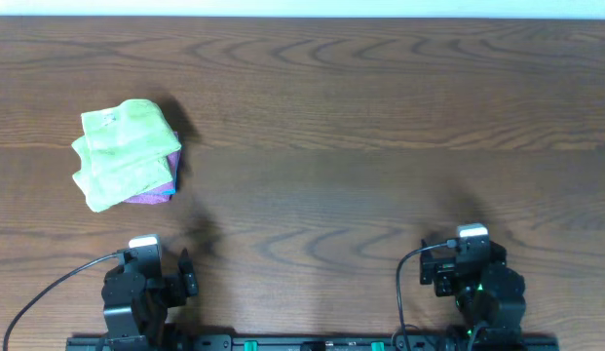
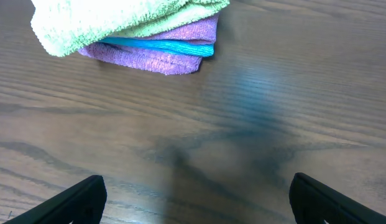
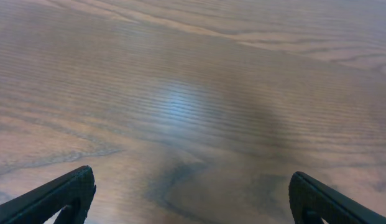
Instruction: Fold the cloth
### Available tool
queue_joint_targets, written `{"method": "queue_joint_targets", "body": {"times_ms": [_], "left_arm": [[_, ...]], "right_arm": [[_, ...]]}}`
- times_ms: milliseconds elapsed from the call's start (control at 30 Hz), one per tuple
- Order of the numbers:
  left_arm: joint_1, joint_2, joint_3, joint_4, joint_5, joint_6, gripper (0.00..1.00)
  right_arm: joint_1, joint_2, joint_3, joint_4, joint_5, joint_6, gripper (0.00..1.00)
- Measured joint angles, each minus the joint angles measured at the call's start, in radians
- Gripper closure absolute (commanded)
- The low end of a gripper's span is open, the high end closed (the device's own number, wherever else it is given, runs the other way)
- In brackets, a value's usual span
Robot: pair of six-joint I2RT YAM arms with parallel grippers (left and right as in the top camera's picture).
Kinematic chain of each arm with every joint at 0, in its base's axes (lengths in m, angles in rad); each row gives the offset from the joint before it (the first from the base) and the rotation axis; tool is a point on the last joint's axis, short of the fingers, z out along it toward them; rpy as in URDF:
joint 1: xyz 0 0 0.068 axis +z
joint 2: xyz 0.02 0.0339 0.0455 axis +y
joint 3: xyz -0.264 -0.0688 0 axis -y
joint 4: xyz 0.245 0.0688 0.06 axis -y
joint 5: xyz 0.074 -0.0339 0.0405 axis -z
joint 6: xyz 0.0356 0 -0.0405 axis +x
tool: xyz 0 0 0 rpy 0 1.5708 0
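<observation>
A pile of folded cloths sits at the table's left. On its top, toward the back, lies the cloth [image 1: 127, 122], smooth and lime-green with a pale spot near one edge. A fluffier yellow-green terry cloth [image 1: 109, 177] [image 2: 118, 22] hangs over the pile's front. Under it lie a pink-purple cloth [image 1: 154, 193] [image 2: 158, 53] and a blue layer [image 2: 161, 46]. My left gripper [image 1: 146, 255] [image 2: 196, 199] is open near the front edge, well short of the pile. My right gripper [image 1: 470, 249] [image 3: 193, 196] is open over bare wood at the front right.
The dark wooden table [image 1: 380, 146] reaches a pale wall strip at the back. Both arm bases stand on a black rail [image 1: 312, 343] along the front edge, with cables trailing from each arm.
</observation>
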Motion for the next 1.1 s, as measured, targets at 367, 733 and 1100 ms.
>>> {"method": "queue_joint_targets", "body": {"times_ms": [367,733,1100], "left_arm": [[0.000,0.000,0.000,0.000,0.000,0.000,0.05],[0.000,0.000,0.000,0.000,0.000,0.000,0.05],[0.000,0.000,0.000,0.000,0.000,0.000,0.05]], "right_arm": [[0.000,0.000,0.000,0.001,0.017,0.007,0.01],[0.000,0.000,0.000,0.001,0.018,0.007,0.01],[0.000,0.000,0.000,0.001,0.018,0.007,0.01]]}}
